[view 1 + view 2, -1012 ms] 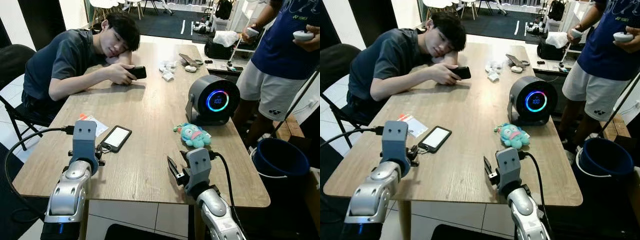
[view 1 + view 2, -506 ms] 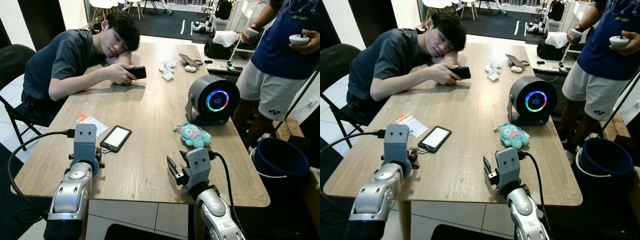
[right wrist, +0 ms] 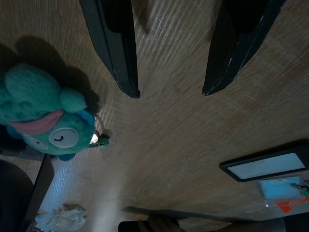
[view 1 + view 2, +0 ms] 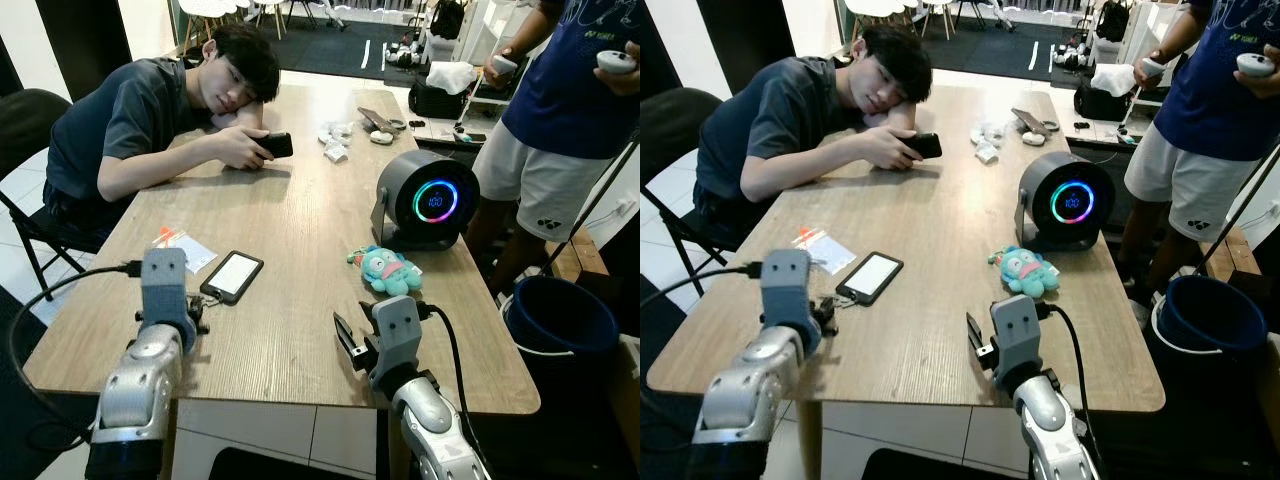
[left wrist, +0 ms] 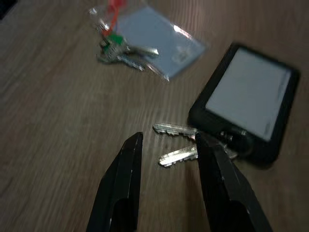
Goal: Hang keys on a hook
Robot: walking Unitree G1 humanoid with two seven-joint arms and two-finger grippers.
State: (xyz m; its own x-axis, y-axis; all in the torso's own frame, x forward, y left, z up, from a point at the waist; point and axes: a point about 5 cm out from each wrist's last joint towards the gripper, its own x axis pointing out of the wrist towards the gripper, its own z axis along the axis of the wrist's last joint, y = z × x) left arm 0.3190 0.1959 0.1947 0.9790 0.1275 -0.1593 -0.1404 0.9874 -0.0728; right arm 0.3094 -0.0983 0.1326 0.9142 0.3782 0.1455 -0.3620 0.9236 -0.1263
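Left wrist view has the left gripper (image 5: 166,140) spread open, now nudged back from half a second ago, keys (image 5: 186,142) just past its fingertips beside the card holder; nothing grasped yet.

Head eyes: high, looking forward and down the table (image 4: 300,220).
Left wrist: close over keys (image 5: 193,142), card holder.
Right wrist: close above tabletop, sharing card holder.
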